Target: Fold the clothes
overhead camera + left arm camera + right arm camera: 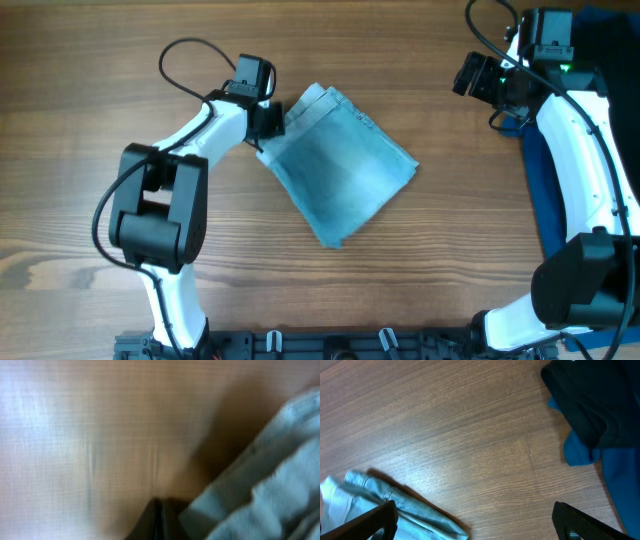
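Observation:
The light blue denim shorts (pixel 340 165) lie folded into a slanted rectangle at the middle of the table. My left gripper (pixel 268 125) is low at the shorts' left edge. In the left wrist view its fingers (pixel 160 522) are pressed together, with the blurred denim (pixel 270 475) just to their right and nothing visibly between them. My right gripper (pixel 470 75) is raised at the far right, away from the shorts. In the right wrist view it (pixel 475 530) is wide open and empty, with a corner of the shorts (pixel 395 505) by its left finger.
A dark blue garment (pixel 545 190) and a black garment (pixel 610 50) lie along the right edge of the table, under and beside the right arm. They also show in the right wrist view, black (pixel 590 400) over blue (pixel 620 470). Bare wooden table (pixel 450 260) surrounds the shorts.

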